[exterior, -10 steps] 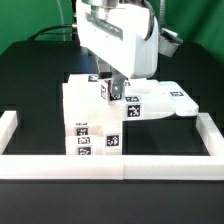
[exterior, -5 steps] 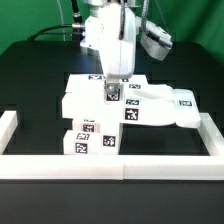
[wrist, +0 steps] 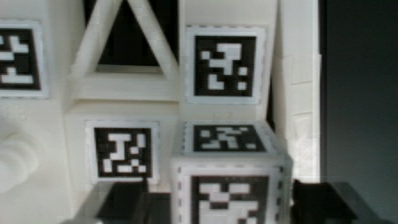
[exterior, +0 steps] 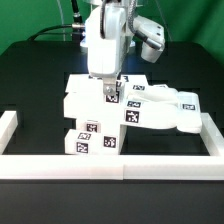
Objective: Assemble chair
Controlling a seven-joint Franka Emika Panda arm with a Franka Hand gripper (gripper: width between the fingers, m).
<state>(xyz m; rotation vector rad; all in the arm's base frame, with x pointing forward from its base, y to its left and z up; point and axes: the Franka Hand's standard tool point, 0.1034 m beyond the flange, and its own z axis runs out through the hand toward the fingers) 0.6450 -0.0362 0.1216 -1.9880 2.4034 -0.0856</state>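
End effector down on the stacked chair parts, mid-counter.

The chair [exterior: 105,115] sits as a cluster of white tagged blocks and slabs on the dark counter [exterior: 40,85], just behind the near border wall [exterior: 110,162], one slab reaching toward the exterior view's right. The end effector [exterior: 112,95] presses among the upper pieces; whether it grips one I cannot tell. Up close, tagged blocks [wrist: 228,150] fill the wrist view.
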